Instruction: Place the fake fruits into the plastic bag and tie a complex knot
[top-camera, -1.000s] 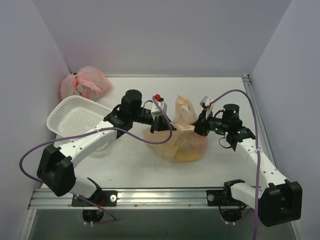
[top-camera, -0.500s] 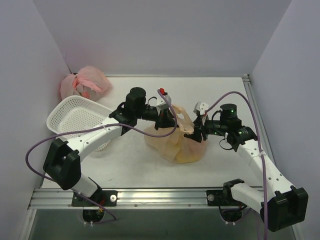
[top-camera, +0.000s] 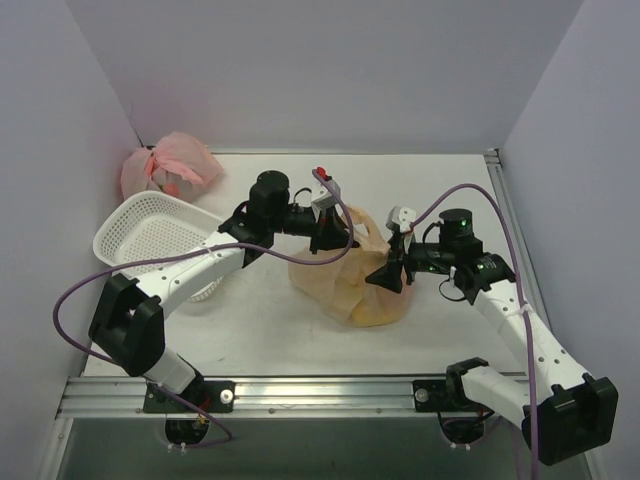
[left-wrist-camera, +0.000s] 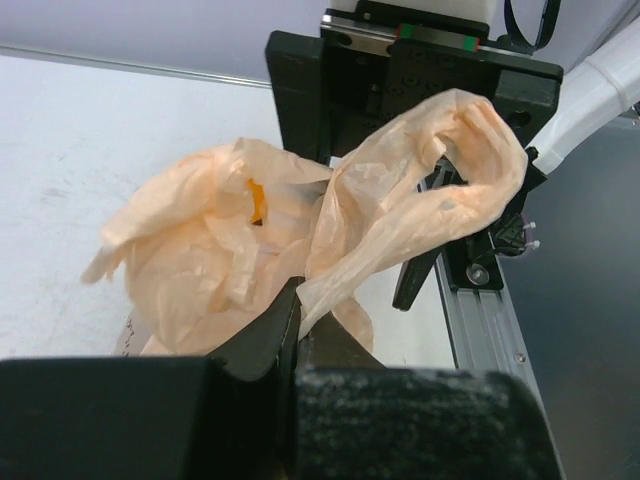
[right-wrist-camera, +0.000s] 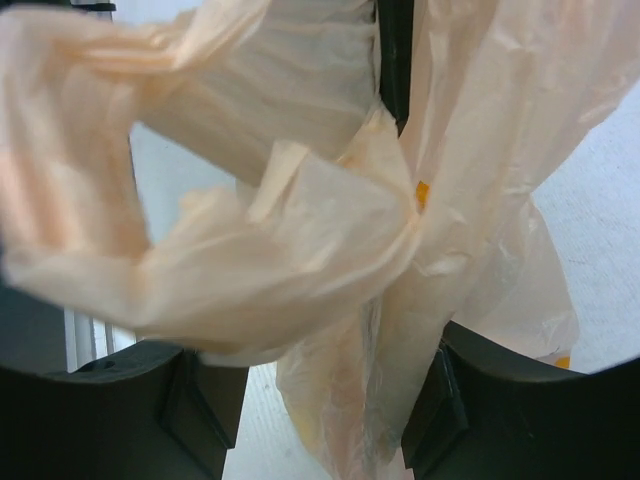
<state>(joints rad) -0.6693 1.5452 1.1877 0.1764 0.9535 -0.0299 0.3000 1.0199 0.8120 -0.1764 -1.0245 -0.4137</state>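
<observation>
Plastic bag (top-camera: 345, 285) sits in the middle of the table (top-camera: 260, 340) as a slumped pale-orange heap between the two grippers. A yellow mass low on its right side and a pinkish one beside it are fake fruits (top-camera: 378, 310) showing through the thin film. The left gripper (top-camera: 328, 238) reaches in from the left, over the bag's far top edge. In the left wrist view its fingers (left-wrist-camera: 262, 345) are pressed together, with a twisted strip of the bag pinched between them. That strip rises into a crumpled loop in front of the black body of the other arm. The right gripper (top-camera: 388, 272) meets the bag's upper right side. In the right wrist view the parts of its fingers (right-wrist-camera: 205, 400) that show stand apart, and a bunched strand of plastic hangs between them, touching the right-hand one. The fingertips are hidden behind the film, but it has no hold on the bag. A white mesh basket (top-camera: 150, 238) lies at the left, partly under the left arm. A pink bag (top-camera: 168, 165) rests in the far left corner.
</observation>
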